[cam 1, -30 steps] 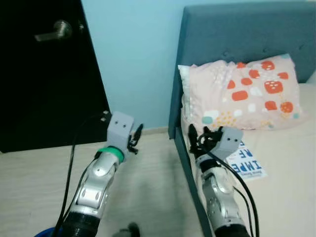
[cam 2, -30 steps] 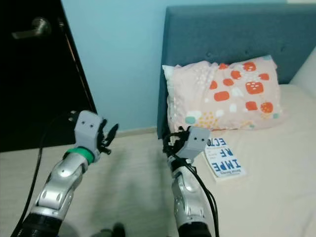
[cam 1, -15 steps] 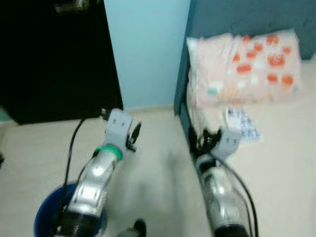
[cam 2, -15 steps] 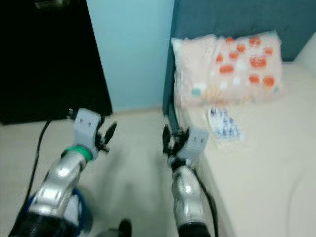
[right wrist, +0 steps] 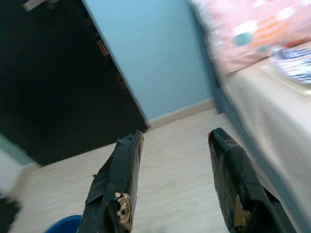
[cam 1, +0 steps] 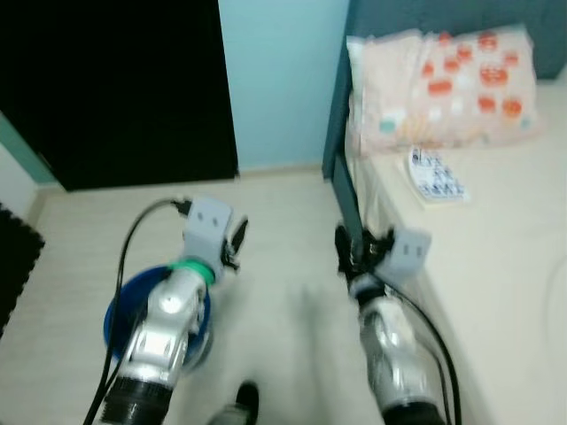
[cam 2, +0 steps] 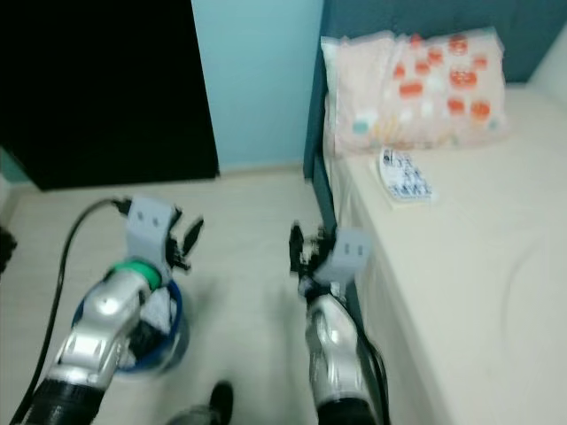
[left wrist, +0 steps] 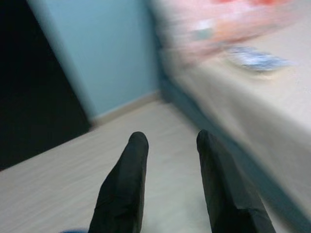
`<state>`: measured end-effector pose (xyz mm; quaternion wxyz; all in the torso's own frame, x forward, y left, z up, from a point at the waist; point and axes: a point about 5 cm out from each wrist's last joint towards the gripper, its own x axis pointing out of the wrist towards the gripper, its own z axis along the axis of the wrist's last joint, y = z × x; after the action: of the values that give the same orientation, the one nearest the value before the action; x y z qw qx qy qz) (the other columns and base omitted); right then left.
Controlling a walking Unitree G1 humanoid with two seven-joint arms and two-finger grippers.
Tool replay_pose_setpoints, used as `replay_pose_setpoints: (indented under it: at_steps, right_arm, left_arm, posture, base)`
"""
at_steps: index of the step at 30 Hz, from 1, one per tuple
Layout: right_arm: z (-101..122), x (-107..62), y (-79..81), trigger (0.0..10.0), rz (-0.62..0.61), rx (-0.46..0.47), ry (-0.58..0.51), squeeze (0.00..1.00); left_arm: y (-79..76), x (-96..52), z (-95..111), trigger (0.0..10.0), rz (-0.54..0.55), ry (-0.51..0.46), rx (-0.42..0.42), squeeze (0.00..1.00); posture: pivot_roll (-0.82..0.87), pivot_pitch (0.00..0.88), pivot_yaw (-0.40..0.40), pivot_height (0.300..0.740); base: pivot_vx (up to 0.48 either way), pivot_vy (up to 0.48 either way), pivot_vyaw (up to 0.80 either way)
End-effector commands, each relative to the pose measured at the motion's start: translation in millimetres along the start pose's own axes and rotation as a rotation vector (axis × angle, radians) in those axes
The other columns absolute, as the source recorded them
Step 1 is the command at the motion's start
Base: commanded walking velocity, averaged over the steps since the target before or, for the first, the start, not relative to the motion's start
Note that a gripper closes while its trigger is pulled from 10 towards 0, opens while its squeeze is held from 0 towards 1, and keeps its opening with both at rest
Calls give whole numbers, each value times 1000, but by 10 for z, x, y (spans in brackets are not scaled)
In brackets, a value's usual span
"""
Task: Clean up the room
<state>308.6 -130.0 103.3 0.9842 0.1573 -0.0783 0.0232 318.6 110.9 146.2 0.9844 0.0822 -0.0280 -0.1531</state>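
Observation:
A blue basket (cam 2: 168, 329) with white cloth inside stands on the floor under my left forearm. My left gripper (cam 1: 236, 241) is held up above the floor beside it, open and empty; its two black fingers (left wrist: 131, 165) point toward the bed corner. At the bed's edge my right gripper (cam 1: 354, 249) is also open, with nothing between its fingers (right wrist: 121, 170). A blue-and-white book (cam 1: 437, 174) lies on the bed in front of a pink pillow with orange patches (cam 1: 443, 81).
The bed (cam 1: 505, 266) with its blue frame (cam 1: 341, 168) fills the right side. A black door (cam 1: 115, 88) and a light blue wall (cam 1: 279, 80) stand ahead. A dark mat (cam 1: 13, 266) lies at the far left. Pale bare floor (cam 1: 283, 266) runs between the arms.
The camera has tilted down and pulled back, so the bed and pillow sit higher in view and the blue basket has come into sight. Both arms keep the same pose.

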Motion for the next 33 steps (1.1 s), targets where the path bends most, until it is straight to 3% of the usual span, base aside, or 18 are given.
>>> replay_pose_setpoints:
  at_steps: [1,23,27,33]
  right_arm:
    - [-73,-46,13,10000,-10,14,24,0]
    - [-91,-48,-16,10000,-11,1,36,0]
    - [-94,-54,-34,10000,-15,5,40,0]
    - [-92,-54,-47,10000,-20,21,41,0]
  left_arm:
    - [23,-28,-63,10000,5,28,8,0]
    - [30,-39,-81,10000,14,33,9,0]
    - [28,-44,-98,10000,15,44,-3,0]
    - [13,-38,-110,10000,7,60,-15,0]
  posture:
    - [91,90,47,740]
    - [96,95,33,740]
    - [94,94,32,740]
    - [92,93,32,740]
  base:
    - [-439,0,0]
    - [-447,0,0]
    - [0,0,0]
    - [0,0,-785]
